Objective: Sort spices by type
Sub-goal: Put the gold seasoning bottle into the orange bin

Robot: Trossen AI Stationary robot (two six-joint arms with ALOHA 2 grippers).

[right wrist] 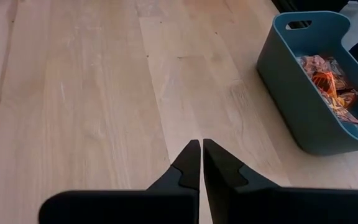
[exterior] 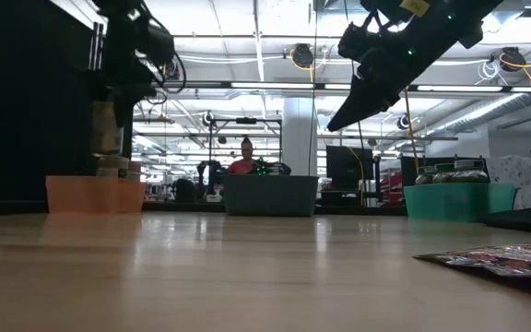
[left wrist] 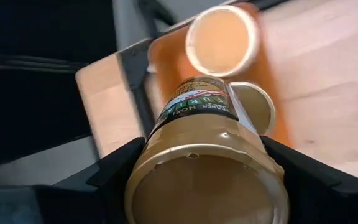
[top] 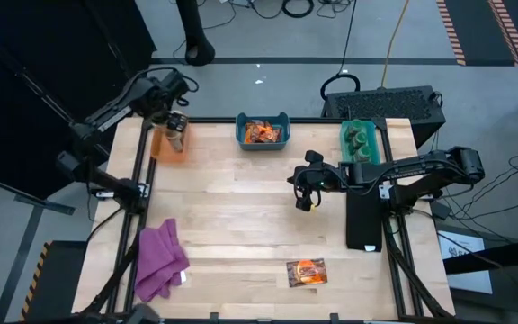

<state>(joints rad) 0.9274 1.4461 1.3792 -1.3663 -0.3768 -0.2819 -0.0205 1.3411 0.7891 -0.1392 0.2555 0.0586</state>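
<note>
My left gripper [top: 176,126] is above the orange bin [top: 163,144] at the table's far left, shut on a tan jar [left wrist: 204,155] with a dark label. Two more tan jars [left wrist: 222,40] stand in that bin below it. My right gripper [top: 305,200] hovers shut over the table's middle, touching nothing. One orange-and-dark printed packet [top: 306,272] lies flat on the table near the near edge. The blue bin [top: 263,131] holds several printed packets; the teal bin [top: 360,140] holds dark-green jars. My left gripper pinches the tan jar between its two fingers [left wrist: 114,171], one on each side of the jar's wall near the end closest to the wrist camera [left wrist: 160,162]. The jar is lifted clear, above the orange bin, pointing away from the gripper toward the jars below.
A purple cloth [top: 160,261] lies bunched at the table's near left corner. A black flat pad [top: 364,220] lies along the right edge. The three bins line the far edge. Bare wood spans the table's middle. A person [exterior: 244,162] sits far off in the room behind.
</note>
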